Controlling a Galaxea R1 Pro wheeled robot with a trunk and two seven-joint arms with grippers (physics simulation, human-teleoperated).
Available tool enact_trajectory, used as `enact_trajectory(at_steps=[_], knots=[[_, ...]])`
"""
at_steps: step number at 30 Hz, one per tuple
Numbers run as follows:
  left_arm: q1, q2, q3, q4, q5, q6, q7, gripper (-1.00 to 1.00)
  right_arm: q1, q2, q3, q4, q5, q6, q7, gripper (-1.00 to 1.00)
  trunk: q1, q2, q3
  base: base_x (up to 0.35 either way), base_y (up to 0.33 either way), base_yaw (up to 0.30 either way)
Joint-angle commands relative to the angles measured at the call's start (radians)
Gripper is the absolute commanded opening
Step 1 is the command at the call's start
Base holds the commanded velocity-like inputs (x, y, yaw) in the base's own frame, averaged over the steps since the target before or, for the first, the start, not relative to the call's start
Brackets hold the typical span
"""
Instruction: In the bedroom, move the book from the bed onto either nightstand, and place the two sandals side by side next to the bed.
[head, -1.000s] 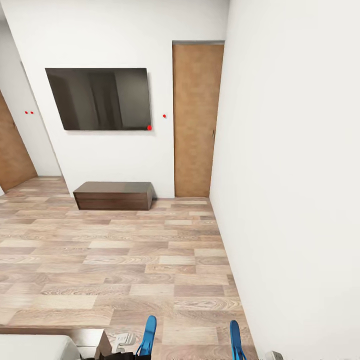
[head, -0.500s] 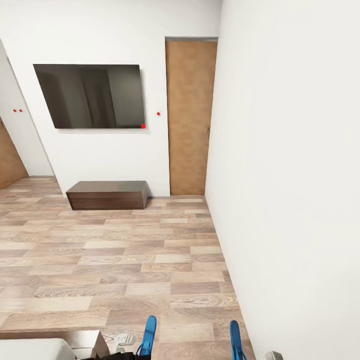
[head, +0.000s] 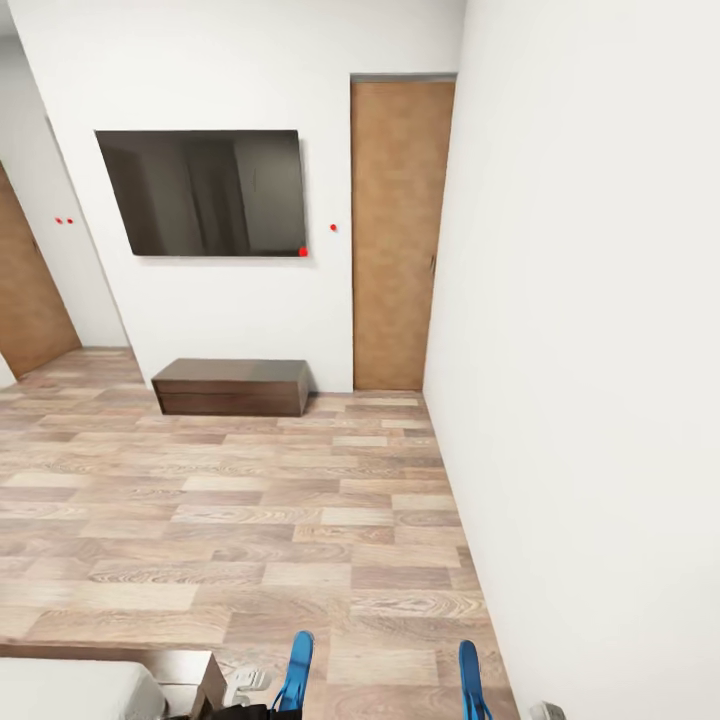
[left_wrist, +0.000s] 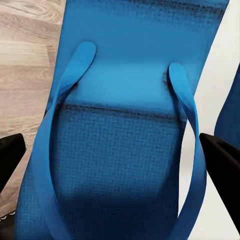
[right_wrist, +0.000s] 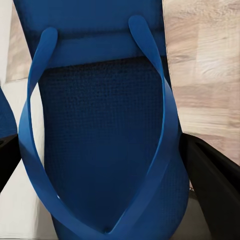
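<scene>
**With one sandal in each set of fingers, the robot faces the far wall of the bedroom**

While the base is in transit, each arm carries one flip-flop. In the left wrist view, the black fingers (left_wrist: 220, 160) flank the left sandal (left_wrist: 120, 145) at both edges, apparently closed on its sole, with straps facing the camera. In the right wrist view, the dark fingers (right_wrist: 212, 175) bracket the right sandal (right_wrist: 105, 130) likewise. Held this way, both sandals can presumably be set down together, side by side.

In the head view, the two blue tips rise at the lower edge of the frame, the left one (head: 296, 670) nearer centre and the right one (head: 470, 680) toward the lower right, well apart. A corner of the bed (head: 90, 690), grey mattress on a dark frame, occupies the lower left, so the drop zone on the wood floor (head: 250, 520) lies close by.

Beyond, a low dark cabinet (head: 232, 387) stands against the far wall beneath a wall-mounted screen (head: 205, 192), beside a brown door (head: 398, 230). The white wall (head: 600, 350) at right crowds the right arm. The book cannot be seen.
</scene>
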Motion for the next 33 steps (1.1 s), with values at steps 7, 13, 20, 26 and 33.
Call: enact_trajectory(at_steps=[7, 13, 20, 26, 33], knots=[[-0.001, -0.002, -0.006, -0.001, 0.009, 0.01, -0.002, -1.0, 0.0, -0.001, 0.007, -0.001, -0.011, 0.007, -0.003, -1.0, 0.001, -0.002, -0.002, 0.198, 0.0, 0.073], [-0.001, -0.002, -0.005, -0.001, 0.009, 0.01, -0.002, -1.0, 0.0, -0.002, 0.007, -0.001, -0.011, 0.007, -0.003, -1.0, 0.001, -0.002, -0.002, 0.322, 0.0, 0.002], [-0.001, -0.003, -0.005, -0.001, 0.009, 0.01, -0.002, -1.0, 0.0, -0.002, 0.007, -0.001, -0.011, 0.006, -0.002, -1.0, 0.001, -0.002, -0.002, 0.325, 0.0, 0.0], [-0.001, -0.003, -0.006, -0.001, 0.009, 0.01, -0.002, -1.0, 0.0, -0.001, 0.007, -0.001, -0.011, 0.007, -0.003, -1.0, 0.001, -0.002, -0.002, 0.325, 0.0, 0.0], [-0.001, -0.003, -0.005, -0.001, 0.009, 0.01, -0.002, -1.0, 0.0, -0.001, 0.007, -0.001, -0.011, 0.007, -0.001, -1.0, 0.001, -0.002, -0.002, 0.325, 0.0, 0.0]])
